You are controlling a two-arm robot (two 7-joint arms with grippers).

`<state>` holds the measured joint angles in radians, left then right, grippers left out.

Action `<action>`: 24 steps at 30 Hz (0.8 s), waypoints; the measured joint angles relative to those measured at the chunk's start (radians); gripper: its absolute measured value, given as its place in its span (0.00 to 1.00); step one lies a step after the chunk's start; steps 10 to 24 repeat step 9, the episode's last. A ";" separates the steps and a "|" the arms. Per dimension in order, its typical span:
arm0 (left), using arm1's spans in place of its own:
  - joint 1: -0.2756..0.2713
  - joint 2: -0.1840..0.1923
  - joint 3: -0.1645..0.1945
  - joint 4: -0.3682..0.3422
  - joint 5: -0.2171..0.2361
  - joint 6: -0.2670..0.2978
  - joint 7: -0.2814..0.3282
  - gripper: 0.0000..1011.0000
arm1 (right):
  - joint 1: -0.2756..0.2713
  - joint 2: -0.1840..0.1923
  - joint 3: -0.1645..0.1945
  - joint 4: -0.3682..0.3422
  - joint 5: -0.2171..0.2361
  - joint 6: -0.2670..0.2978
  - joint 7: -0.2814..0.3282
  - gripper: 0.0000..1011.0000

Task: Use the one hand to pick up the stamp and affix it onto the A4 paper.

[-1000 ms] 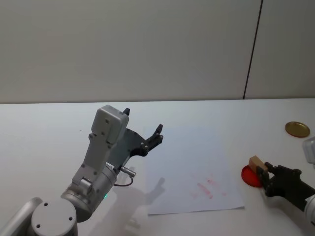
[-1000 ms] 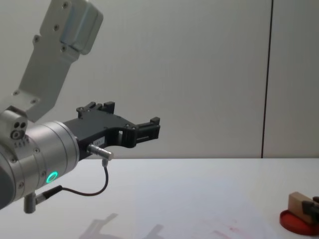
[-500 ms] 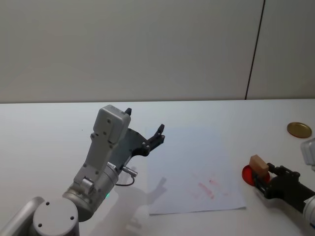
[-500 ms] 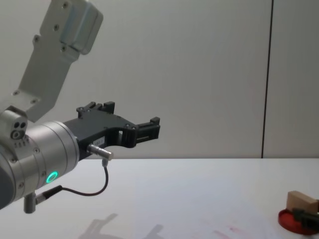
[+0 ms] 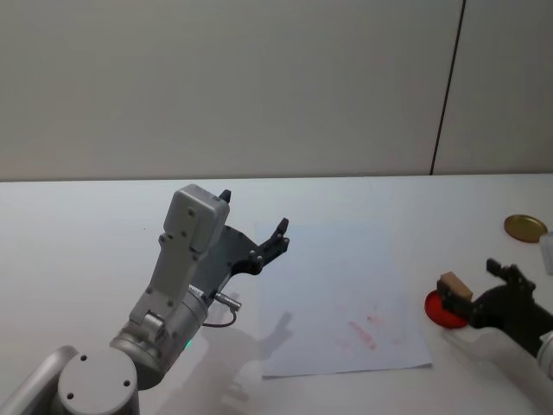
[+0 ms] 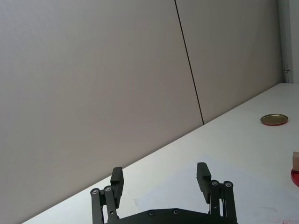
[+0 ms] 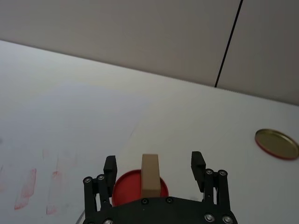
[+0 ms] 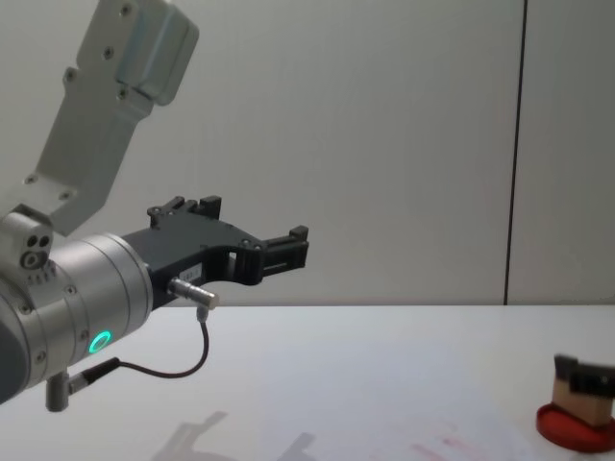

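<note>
The right hand [image 7: 154, 172] is open, its fingers to either side of the stamp [image 7: 150, 175], not gripping it. The stamp stands upright on the red ink pad [image 5: 441, 309], at three o'clock from the paper [image 5: 333, 285]. The left hand [image 5: 255, 246] hangs open at nine o'clock, farther off.

red ink pad [image 5: 442, 309] on white table [image 5: 78, 233]; gold lid [image 5: 525, 228] farther back, well apart

- The right gripper [image 5: 473, 290], fingers spread, sits at the table's right edge around the stamp [image 5: 454, 286]
- The stamp stands on the red ink pad [image 5: 441, 309], just beside the A4 paper [image 5: 346, 294]
- The left gripper [image 5: 252, 233] hangs raised, fingers apart
</note>
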<state>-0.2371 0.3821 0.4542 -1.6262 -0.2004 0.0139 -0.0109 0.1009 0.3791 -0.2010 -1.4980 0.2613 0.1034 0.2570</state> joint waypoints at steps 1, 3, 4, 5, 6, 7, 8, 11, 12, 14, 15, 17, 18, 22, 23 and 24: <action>0.000 0.000 0.000 0.000 0.000 0.000 0.000 0.98 | -0.001 0.001 0.001 -0.007 -0.001 -0.004 -0.005 0.97; 0.000 0.000 0.000 0.000 0.000 0.000 0.000 0.98 | -0.002 0.003 0.004 -0.023 -0.003 -0.013 -0.017 0.99; 0.000 0.000 0.000 0.000 0.000 0.000 0.000 0.98 | -0.003 0.003 0.005 -0.030 -0.003 -0.015 -0.020 0.99; 0.000 0.000 0.000 0.000 0.000 0.000 0.000 0.98 | -0.003 0.004 0.006 -0.035 -0.004 -0.017 -0.024 0.99; 0.000 0.000 0.000 0.000 0.000 0.000 0.000 0.98 | -0.003 0.004 0.007 -0.040 -0.004 -0.019 -0.028 0.99; 0.000 0.000 0.000 0.000 0.000 0.000 0.000 0.98 | -0.004 0.005 0.009 -0.048 -0.006 -0.022 -0.033 0.99; 0.000 0.000 0.000 0.000 0.000 0.000 0.000 0.98 | -0.004 0.006 0.009 -0.054 -0.006 -0.024 -0.036 0.99; 0.000 0.000 0.000 0.000 0.000 0.000 0.000 0.98 | -0.005 0.006 0.010 -0.060 -0.007 -0.027 -0.041 0.99; 0.000 0.000 0.000 0.000 0.000 0.000 0.000 0.98 | -0.005 0.006 0.010 -0.060 -0.007 -0.027 -0.041 0.99; 0.000 0.000 0.000 0.000 0.000 0.000 0.000 0.98 | -0.005 0.006 0.010 -0.060 -0.007 -0.027 -0.041 0.99; 0.000 0.000 0.000 0.000 0.000 0.000 0.000 0.98 | -0.005 0.006 0.010 -0.060 -0.007 -0.027 -0.041 0.99; 0.000 0.000 0.000 0.000 0.000 0.000 0.000 0.98 | -0.005 0.006 0.010 -0.060 -0.007 -0.027 -0.041 0.99; 0.000 0.000 0.000 0.000 0.000 0.000 0.000 0.98 | -0.005 0.006 0.010 -0.060 -0.007 -0.027 -0.041 0.99; 0.000 0.000 0.000 0.000 0.000 0.000 0.000 0.98 | -0.005 0.006 0.010 -0.060 -0.007 -0.027 -0.041 0.99; 0.000 0.000 0.000 0.000 0.000 0.000 0.000 0.98 | -0.005 0.006 0.010 -0.060 -0.007 -0.027 -0.041 0.99; 0.000 0.000 0.000 0.000 0.000 0.000 0.000 0.98 | -0.005 0.006 0.010 -0.060 -0.007 -0.027 -0.041 0.99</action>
